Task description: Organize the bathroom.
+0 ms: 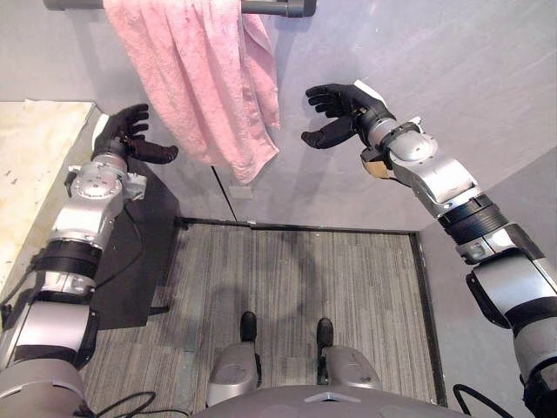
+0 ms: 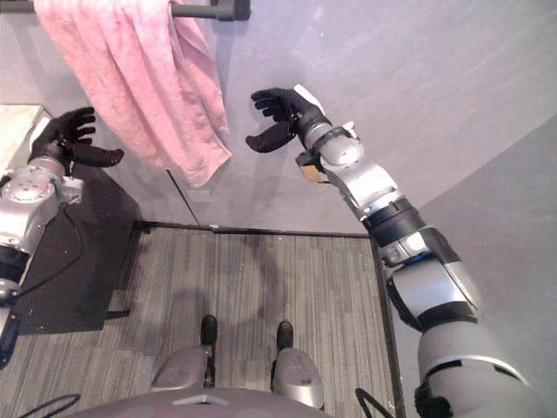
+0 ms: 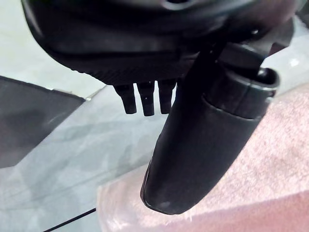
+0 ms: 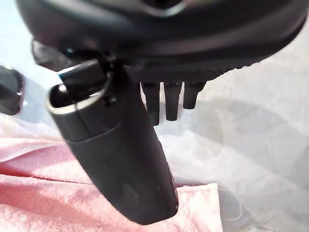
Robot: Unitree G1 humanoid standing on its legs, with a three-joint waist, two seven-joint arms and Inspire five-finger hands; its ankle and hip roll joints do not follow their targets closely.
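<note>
Pink towel (image 1: 204,78) hangs between both empty robot hands.

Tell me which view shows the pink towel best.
The left eye view: the pink towel shows draped over the dark towel bar, its lower corner hanging free between the two open hands. The right eye view also shows its left edge. Both wrist views show only a patch of pink cloth past the thumbs.

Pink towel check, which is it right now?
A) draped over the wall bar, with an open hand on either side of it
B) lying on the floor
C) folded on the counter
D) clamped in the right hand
A: the pink towel hangs from the dark bar, with the left hand and right hand open on either side, neither gripping it.
</note>
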